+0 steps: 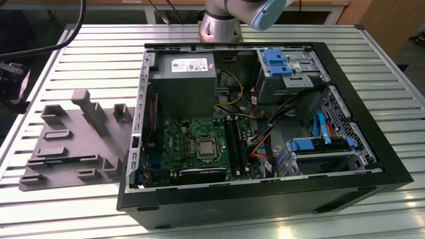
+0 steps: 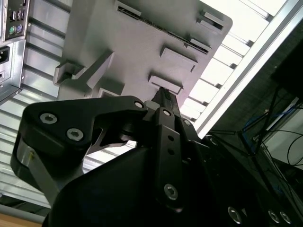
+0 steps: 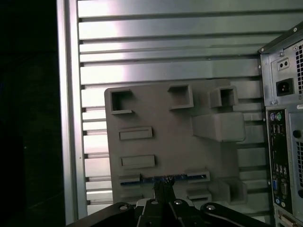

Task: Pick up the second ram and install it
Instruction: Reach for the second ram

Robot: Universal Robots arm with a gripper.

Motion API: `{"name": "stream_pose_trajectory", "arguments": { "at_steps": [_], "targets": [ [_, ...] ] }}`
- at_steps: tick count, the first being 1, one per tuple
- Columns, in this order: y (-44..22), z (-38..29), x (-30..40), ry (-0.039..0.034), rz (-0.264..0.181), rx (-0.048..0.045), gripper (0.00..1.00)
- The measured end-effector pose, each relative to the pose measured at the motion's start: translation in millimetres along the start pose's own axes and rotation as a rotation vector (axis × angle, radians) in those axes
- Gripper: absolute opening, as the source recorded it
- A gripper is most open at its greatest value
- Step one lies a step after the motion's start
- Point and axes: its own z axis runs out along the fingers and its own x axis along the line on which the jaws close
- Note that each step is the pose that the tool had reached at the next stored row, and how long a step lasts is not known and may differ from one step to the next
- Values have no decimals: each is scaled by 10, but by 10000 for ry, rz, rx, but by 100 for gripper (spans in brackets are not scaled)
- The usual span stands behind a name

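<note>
Hand (image 3: 163, 187) hovers above the tray (image 3: 161, 106), fingers pressed together, holding nothing. Ram (image 3: 137, 180) sits edge-up in the tray's slots, on the worktop (image 3: 165, 47) beside the case (image 1: 265, 204). In the first wrist view we see the fingertips lined up with its middle. We judge this is the approach to the pick. Doing it well likely means opening past the board's thickness, dropping straight, pinching the flat faces mid-length and staying clear of the tray blocks.
</note>
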Motion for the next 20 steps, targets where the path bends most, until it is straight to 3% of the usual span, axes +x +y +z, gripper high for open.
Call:
{"name": "stream_pose_trajectory", "arguments": {
  "at_steps": [20],
  "targets": [
    [-74, 160, -75, 18, 1, 1, 11]
  ]
}}
